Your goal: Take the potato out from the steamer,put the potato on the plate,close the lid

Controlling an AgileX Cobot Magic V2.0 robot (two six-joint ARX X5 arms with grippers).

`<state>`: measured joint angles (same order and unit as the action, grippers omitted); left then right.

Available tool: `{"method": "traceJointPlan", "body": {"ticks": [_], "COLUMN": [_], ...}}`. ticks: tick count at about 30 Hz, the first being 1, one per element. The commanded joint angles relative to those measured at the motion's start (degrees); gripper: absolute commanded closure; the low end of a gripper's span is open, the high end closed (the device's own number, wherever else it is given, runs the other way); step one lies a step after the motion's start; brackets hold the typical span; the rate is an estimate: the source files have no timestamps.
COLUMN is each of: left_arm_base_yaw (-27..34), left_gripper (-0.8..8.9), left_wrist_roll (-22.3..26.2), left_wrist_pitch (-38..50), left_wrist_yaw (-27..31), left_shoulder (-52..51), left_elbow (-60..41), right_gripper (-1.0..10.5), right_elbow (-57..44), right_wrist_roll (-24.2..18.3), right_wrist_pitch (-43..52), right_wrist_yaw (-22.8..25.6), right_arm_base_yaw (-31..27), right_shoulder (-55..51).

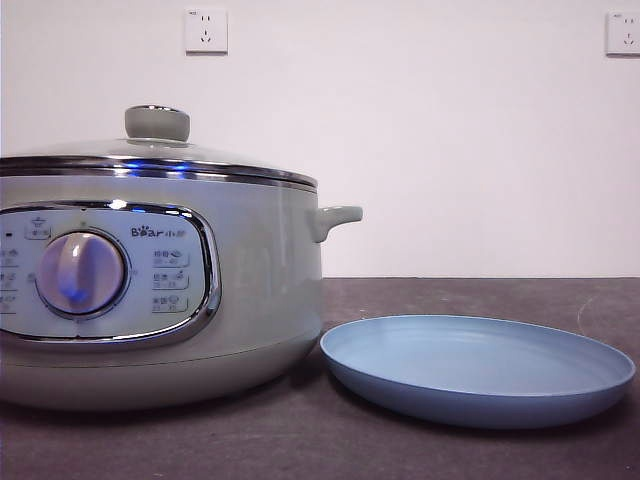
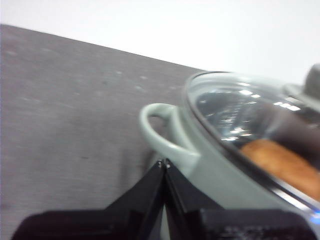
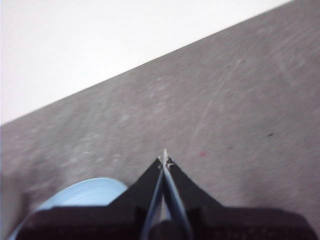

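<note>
Left gripper [image 2: 164, 163], pressed together, alone sees potato [image 2: 280, 165] under lid [image 2: 235, 115]; right gripper [image 3: 164, 159] likewise closed.

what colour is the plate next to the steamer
Light blue plate, seen best in the front view.

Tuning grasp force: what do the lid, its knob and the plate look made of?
Lid: clear glass dome, judging by see-through glare, with a shiny metal rim, likely steel. Knob: matte grey-green, probably plastic. Plate: light blue, matte and even, looks like plastic, though glazed ceramic can't be ruled out.
</note>
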<state>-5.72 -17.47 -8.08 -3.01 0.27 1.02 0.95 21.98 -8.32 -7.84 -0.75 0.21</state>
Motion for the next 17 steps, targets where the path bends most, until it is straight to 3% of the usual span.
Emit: {"method": "traceJointPlan", "body": {"ticks": [1, 5, 10, 17], "left_arm_base_yaw": [0.2, 0.2, 0.2, -1.1], "left_gripper": [8.20, 8.20, 8.20, 8.20], "left_wrist_roll": [-6.1, -6.8, -5.9, -3.6], "left_wrist_pitch": [2.0, 0.1, -4.9, -6.7], "left_wrist_yaw": [-5.7, -14.0, -15.3, -15.1], "left_shoulder": [-0.2, -0.1, 1.2, 8.2], "left_elbow": [-0.2, 3.8, 12.8, 26.4], "right_gripper": [9.6, 9.6, 9.6, 9.6], "right_elbow": [0.9, 4.7, 13.0, 29.9], "right_wrist_roll": [4.1, 4.4, 3.7, -5.6], "right_wrist_pitch": [0.4, 0.3, 0.3, 0.3], "right_wrist_yaw": [-2.5, -4.3, -4.3, -7.3], "right_arm_base_yaw": [0.1, 0.1, 0.1, 1.0], "right_shoulder": [-0.1, 0.8, 5.1, 17.7]}}
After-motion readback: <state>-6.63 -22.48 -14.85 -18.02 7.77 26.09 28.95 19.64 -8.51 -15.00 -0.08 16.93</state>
